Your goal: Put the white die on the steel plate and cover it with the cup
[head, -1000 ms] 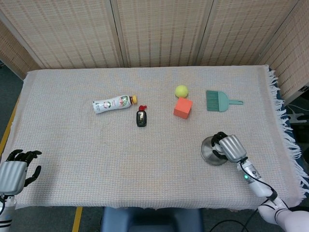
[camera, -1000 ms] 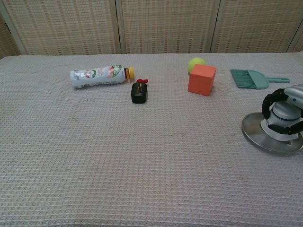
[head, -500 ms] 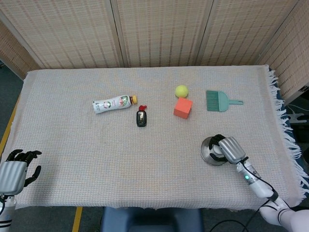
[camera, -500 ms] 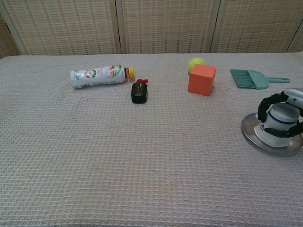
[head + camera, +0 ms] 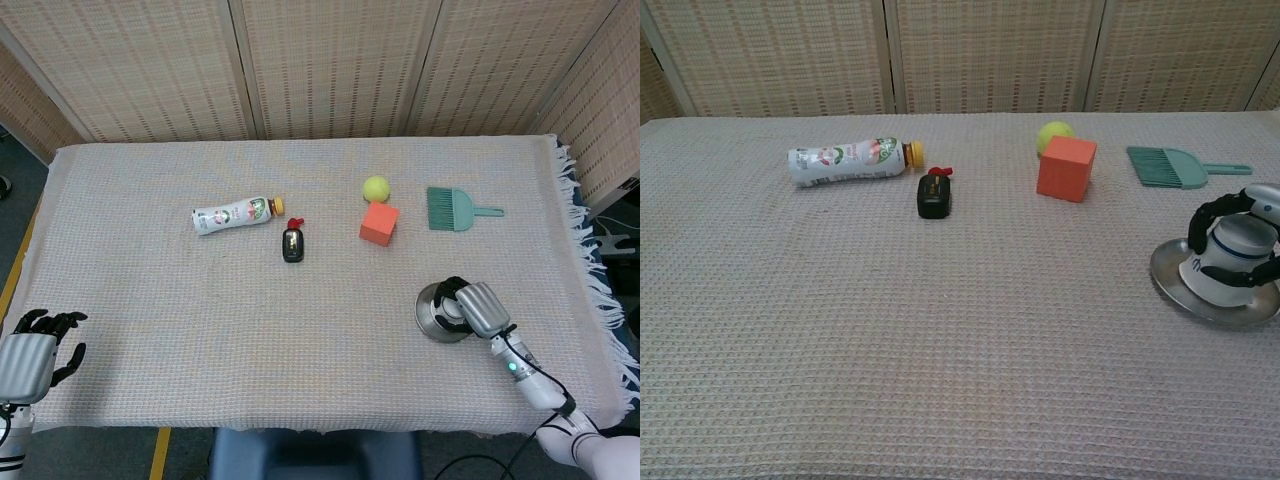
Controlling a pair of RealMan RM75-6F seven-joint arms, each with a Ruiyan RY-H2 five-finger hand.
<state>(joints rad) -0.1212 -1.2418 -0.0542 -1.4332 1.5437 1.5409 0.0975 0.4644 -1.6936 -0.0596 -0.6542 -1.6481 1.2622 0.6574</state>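
Change: since a second ago the cup has tilted a little, still mouth-down on the steel plate.
Right hand: fingers wrapped around the cup.
Left hand: at the near left table edge, fingers apart, holding nothing.
White die: not visible.
Elsewhere: bottle, orange cube, green brush.

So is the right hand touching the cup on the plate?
Touching. In the chest view the right hand has its dark fingers wrapped around the inverted cup, which stands on the steel plate.
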